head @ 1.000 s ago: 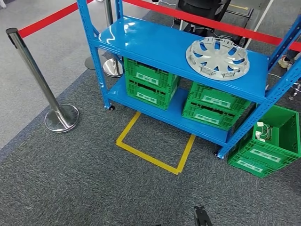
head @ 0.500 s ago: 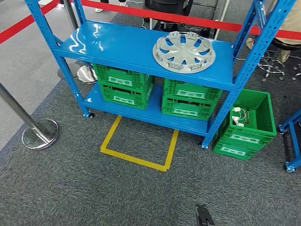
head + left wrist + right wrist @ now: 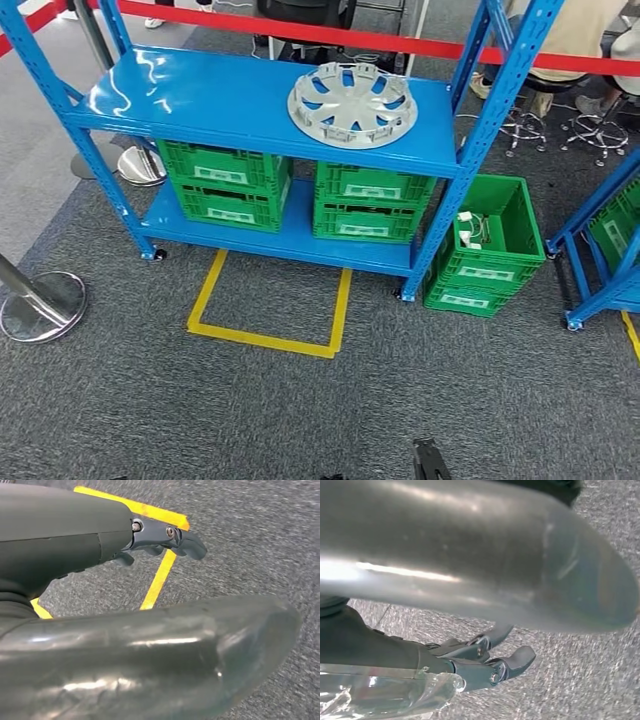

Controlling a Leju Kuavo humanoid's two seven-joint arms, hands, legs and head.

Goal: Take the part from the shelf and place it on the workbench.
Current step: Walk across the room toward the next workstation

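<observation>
A silver wheel cover lies flat on the top board of the blue shelf, toward its right end. It is some way ahead of me in the head view. My left hand hangs over grey carpet with its dark fingers stretched out and nothing in them. My right hand also hangs above the carpet, its fingers extended and holding nothing. Both hands are far from the wheel cover.
Green crates sit on the lower board. Another green crate holding white parts stands on the floor to the shelf's right. A yellow taped square marks the carpet before the shelf. A stanchion base, a red barrier rope and a second blue rack border the area.
The camera has turned right: the shelf now sits further left and squarer in the picture, the stanchion has slid to the left edge, and a second blue rack has come in at right.
</observation>
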